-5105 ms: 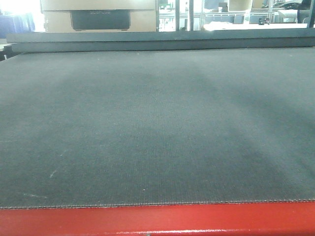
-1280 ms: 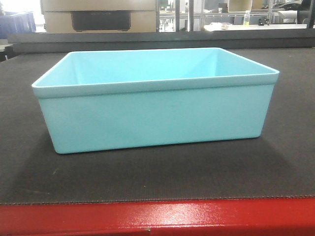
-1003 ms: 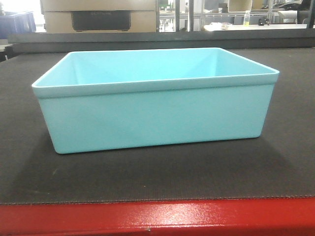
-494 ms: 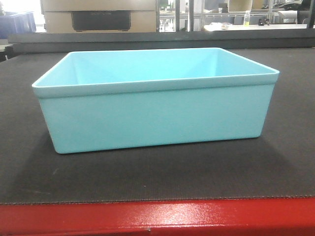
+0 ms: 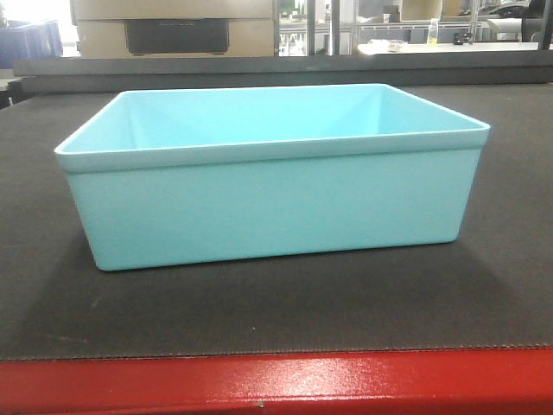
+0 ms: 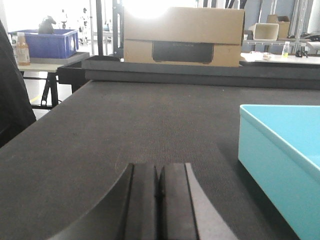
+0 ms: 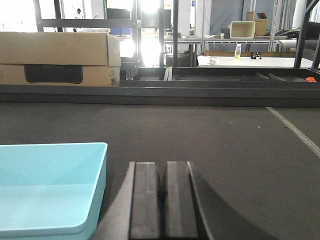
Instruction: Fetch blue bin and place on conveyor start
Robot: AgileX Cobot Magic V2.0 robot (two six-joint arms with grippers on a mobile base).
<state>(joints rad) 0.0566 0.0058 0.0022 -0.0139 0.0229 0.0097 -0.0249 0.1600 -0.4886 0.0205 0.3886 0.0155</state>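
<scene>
The blue bin (image 5: 272,177), pale turquoise and empty, stands upright on the dark grey conveyor belt (image 5: 276,307) just behind its red metal edge (image 5: 276,385). My left gripper (image 6: 158,172) is shut and empty, left of the blue bin (image 6: 280,160) and apart from it. My right gripper (image 7: 161,172) is shut and empty, just right of the blue bin (image 7: 50,190), with a narrow gap to its wall. Neither gripper shows in the front view.
A cardboard box (image 5: 173,26) stands beyond the belt's far rail (image 5: 276,69). A dark blue bin (image 6: 45,42) sits on a side table at the far left. White tables with bottles (image 7: 237,51) stand in the background.
About five seconds ago the belt was bare; now the blue bin stands on it. Over the last second nothing has visibly moved.
</scene>
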